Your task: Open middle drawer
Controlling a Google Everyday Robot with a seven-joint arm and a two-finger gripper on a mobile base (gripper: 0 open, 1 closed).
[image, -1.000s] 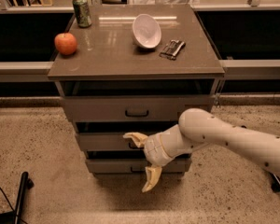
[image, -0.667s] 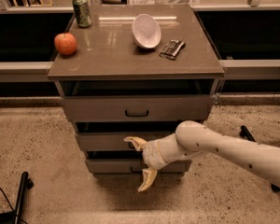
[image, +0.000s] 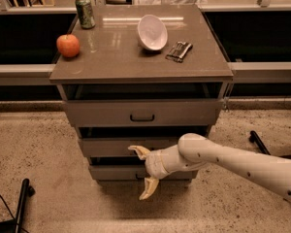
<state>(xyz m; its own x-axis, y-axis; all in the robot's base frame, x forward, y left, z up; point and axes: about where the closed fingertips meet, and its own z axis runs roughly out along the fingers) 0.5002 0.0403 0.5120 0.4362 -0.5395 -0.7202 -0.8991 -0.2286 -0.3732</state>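
The middle drawer [image: 106, 146] is the low grey-brown front between the taller top drawer [image: 102, 113] and the narrow bottom drawer [image: 111, 172] of the cabinet. A dark gap shows above its front. My gripper [image: 144, 170] is open right in front of the drawer's centre. Its upper fingertip [image: 137, 151] is at the drawer front where the handle sits, and its lower fingertip [image: 148, 190] hangs below the bottom drawer. The middle drawer's handle is hidden behind the gripper. The white arm reaches in from the lower right.
On the cabinet top [image: 111, 64] stand an apple [image: 68, 45], a green can [image: 85, 12], a tilted white bowl [image: 152, 32] and a dark snack bar [image: 179, 51]. A black pole [image: 22, 203] lies on the floor at lower left. A dark leg [image: 258, 142] is at the right.
The arm has swung lower and a little to the left, bringing the gripper slightly left along the drawer fronts. The fingers stay spread. The drawers have not moved.
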